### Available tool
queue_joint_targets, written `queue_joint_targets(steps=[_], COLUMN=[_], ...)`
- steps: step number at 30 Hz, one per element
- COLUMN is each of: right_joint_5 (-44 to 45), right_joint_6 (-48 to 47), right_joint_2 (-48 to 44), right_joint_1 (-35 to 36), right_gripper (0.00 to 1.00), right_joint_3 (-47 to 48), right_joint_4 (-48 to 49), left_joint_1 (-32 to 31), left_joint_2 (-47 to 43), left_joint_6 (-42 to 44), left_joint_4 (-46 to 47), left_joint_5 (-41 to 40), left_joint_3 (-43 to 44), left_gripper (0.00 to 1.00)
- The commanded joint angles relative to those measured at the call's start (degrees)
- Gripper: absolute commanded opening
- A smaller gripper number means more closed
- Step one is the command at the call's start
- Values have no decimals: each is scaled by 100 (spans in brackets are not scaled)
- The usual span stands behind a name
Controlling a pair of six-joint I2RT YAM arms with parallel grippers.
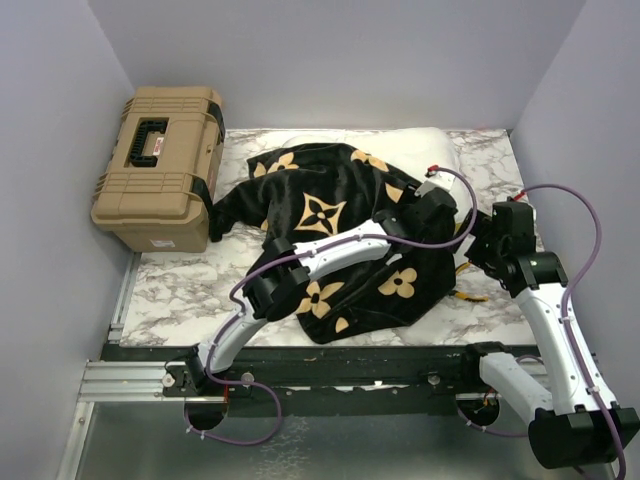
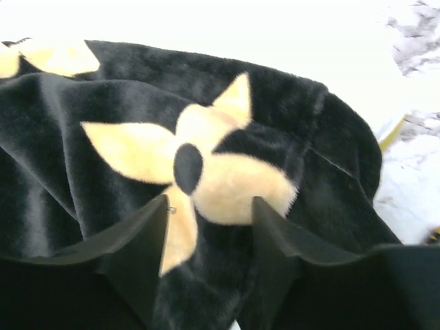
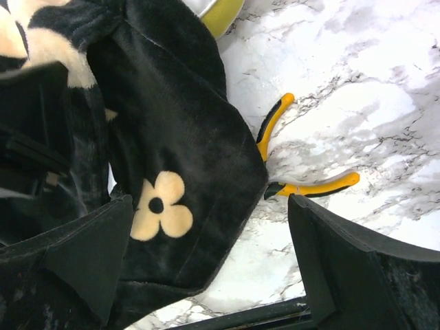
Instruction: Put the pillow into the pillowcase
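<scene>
The black plush pillowcase (image 1: 330,215) with tan flower motifs lies crumpled across the middle of the table, over most of the pillow (image 1: 440,150). Only a white strip of the pillow shows at the back. My left gripper (image 1: 445,222) reaches across to the pillowcase's right end. In the left wrist view the left gripper (image 2: 210,206) is open, its jaws partly narrowed with the pillowcase (image 2: 137,89) between them and the white pillow (image 2: 240,27) beyond. The right gripper (image 3: 210,203) is open wide over the pillowcase's (image 3: 172,124) lower right corner. The pillow's yellow edge band (image 3: 220,14) peeks out above.
A tan toolbox (image 1: 160,165) stands at the back left against the wall. Yellow-handled pliers (image 3: 316,187) lie on the marble table (image 1: 180,290) just right of the pillowcase, near my right gripper (image 1: 480,240). Grey walls close in on the left, back and right.
</scene>
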Motion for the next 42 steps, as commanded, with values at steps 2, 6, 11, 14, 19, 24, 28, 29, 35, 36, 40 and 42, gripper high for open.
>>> queue_joint_targets(steps=[2,6,11,14,19,24,28,29,35,36,40,42], right_joint_5=[-121,-238,-353,-501,-2037,-3009,-3185,-3189,-3215,-3191,-3140,-3168], right_joint_6=[-296,-371,-319,-328,-382,-322,-301,-334,-382,-406,-481,-498], right_joint_2=[144,207,360,521,812,1098,1178,1182,1116,1112,1128,1140], right_joint_1=[-42,-41,-45,-160,-1405,-2197,-2268,-2273,-2271,-2269,-2273,-2270], right_gripper=[99,99,99,100,100,99,99,99,99,99,99,99], right_joint_3=[225,298,265,211,-368,-811,-890,-887,-935,-919,-802,-762], right_joint_4=[-179,-166,16,175,717,1137,1268,1254,1238,1221,1153,1152], left_joint_1=[360,549,453,322,117,-38,-68,-62,46,77,204,239], left_joint_2=[283,155,-129,-318,-502,-481,-189,-113,384,441,498,497], left_joint_6=[214,239,404,430,584,777,821,825,855,817,650,655], left_joint_4=[-26,-20,53,240,397,539,529,529,492,474,461,466], left_joint_5=[-54,365,1212,1392,1295,1037,328,206,353,350,366,384], left_joint_3=[343,286,48,-260,-602,-721,-419,-335,118,144,158,200], left_gripper=[34,12,53,70,79,86,94,95,91,88,68,56])
